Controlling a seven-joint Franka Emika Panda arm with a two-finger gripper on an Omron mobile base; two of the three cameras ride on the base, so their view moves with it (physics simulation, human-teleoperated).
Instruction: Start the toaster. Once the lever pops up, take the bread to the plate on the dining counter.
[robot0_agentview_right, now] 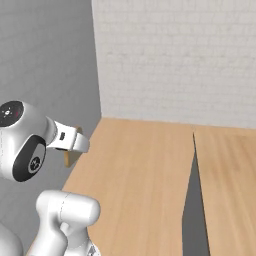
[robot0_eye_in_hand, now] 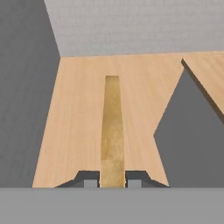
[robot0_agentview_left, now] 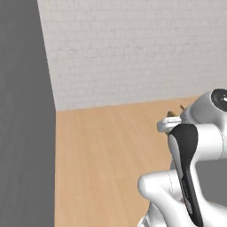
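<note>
A pale brick wall (robot0_agentview_left: pixel 133 48) closes the back of the scene, and a flat grey wall (robot0_agentview_left: pixel 24 111) stands along its left side; the two meet in a corner at the far left end of the floor. The floor (robot0_agentview_left: pixel 106 155) is broad light wood that runs from the foot of the brick wall toward the camera, its left edge hard against the grey wall; in the right base view the narrow dark side of a counter stands between this floor and the counter's wooden top (robot0_agentview_right: pixel 230 190) to the right, and the dark side widens toward the near edge; in the hand view the same side shows as a grey wedge under the raised edge of the right-hand top.

The white arm (robot0_agentview_left: pixel 190 177) rises above the floor, its dark-banded links in front. The gripper (robot0_eye_in_hand: pixel 112 178) is closed narrow on the bread (robot0_eye_in_hand: pixel 112 127); the hand view shows the slice edge-on, a thin tan strip with a darker crust, standing between the two finger tips (robot0_eye_in_hand: pixel 89 179) and pointing out over the floor toward the brick wall; it hangs above the wood, not resting on it. In the left base view a small tan corner of the slice (robot0_agentview_left: pixel 170 114) shows just past the wrist; in the right base view a bit of it (robot0_agentview_right: pixel 69 158) shows below the wrist, near the floor's left edge.
</note>
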